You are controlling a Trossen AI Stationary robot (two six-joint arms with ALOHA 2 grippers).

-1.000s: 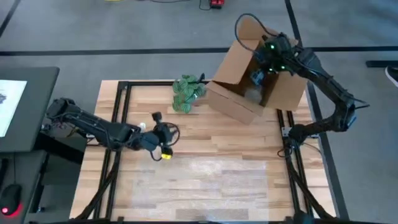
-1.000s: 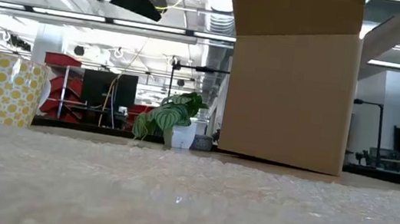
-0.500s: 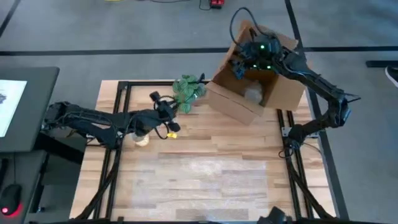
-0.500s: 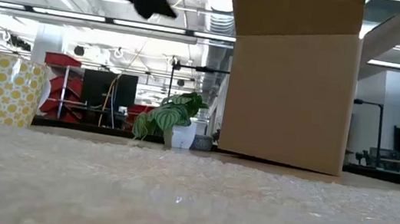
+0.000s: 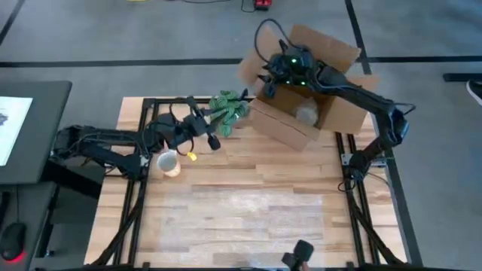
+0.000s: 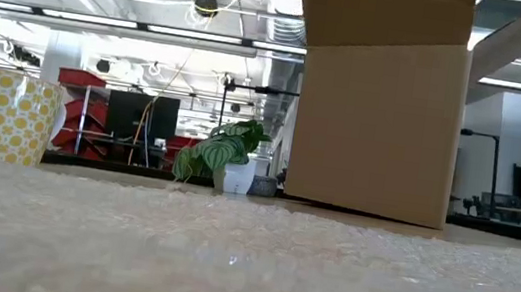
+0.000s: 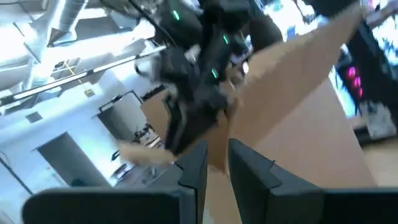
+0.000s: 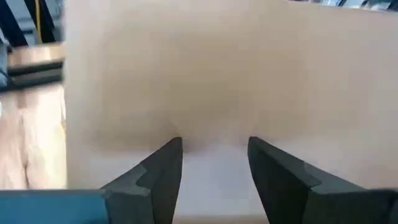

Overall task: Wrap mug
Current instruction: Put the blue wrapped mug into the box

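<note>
The mug (image 5: pixel 167 163) stands upright on the bench (image 5: pixel 301 226), left of the middle in the high view. I think it is hard, smooth and a bit slippery, and it could break if it falls. It does not look heavy. I would grip it by the rim, one jaw inside and one outside. In the low view it is pale with yellow dots (image 6: pixel 10 118). Just to its upper right, the left gripper (image 5: pixel 205 137) hangs over the bench. Its jaws are a little apart and hold nothing. Next comes a small green plant (image 5: pixel 228 109). Then the right gripper (image 5: pixel 269 77) is at the left flap of the cardboard box (image 5: pixel 290 124), upper right. Its jaws are wide apart and empty.
</note>
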